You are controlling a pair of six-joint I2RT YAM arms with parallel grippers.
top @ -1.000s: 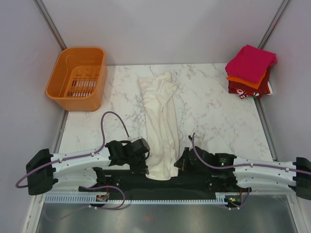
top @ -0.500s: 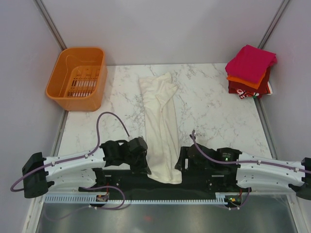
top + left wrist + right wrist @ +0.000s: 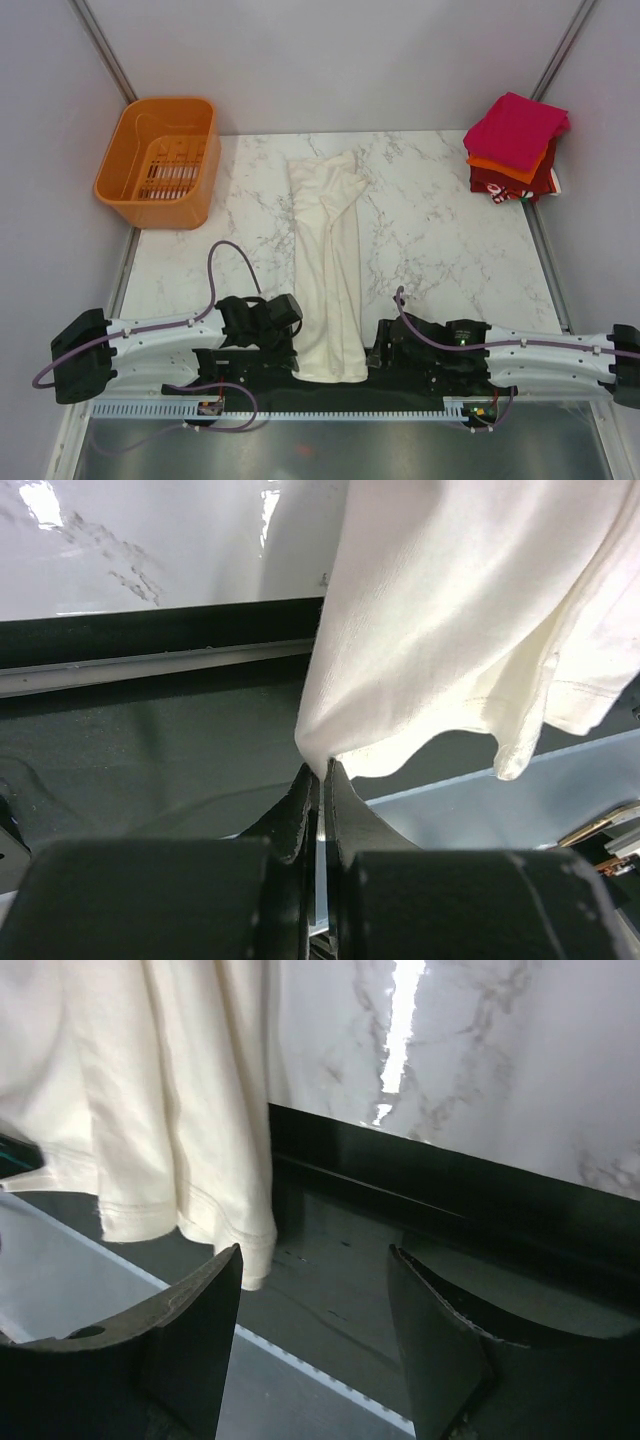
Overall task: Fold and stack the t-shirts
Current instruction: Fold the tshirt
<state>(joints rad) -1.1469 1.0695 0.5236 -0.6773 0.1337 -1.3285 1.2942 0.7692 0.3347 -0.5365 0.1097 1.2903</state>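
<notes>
A long cream-white t-shirt (image 3: pixel 327 270) lies folded into a narrow strip down the middle of the marble table, and its near end hangs over the black front edge. My left gripper (image 3: pixel 294 350) is shut on the near left corner of that shirt; in the left wrist view its jaws (image 3: pixel 325 772) pinch the cloth (image 3: pixel 450 630). My right gripper (image 3: pixel 380 352) stands open just right of the hem (image 3: pixel 180 1160), its gap (image 3: pixel 315 1260) holding nothing. Folded magenta, orange and dark red t-shirts (image 3: pixel 515 140) are stacked at the far right corner.
An orange slotted basket (image 3: pixel 165 205) stands at the far left corner. The black mounting bar (image 3: pixel 420 385) runs along the near edge beneath both grippers. Grey walls close in the table on three sides.
My right gripper has opened and let go of the shirt's near right corner. The shirt's near end has been drawn back over the front edge, and the strip lies straighter.
</notes>
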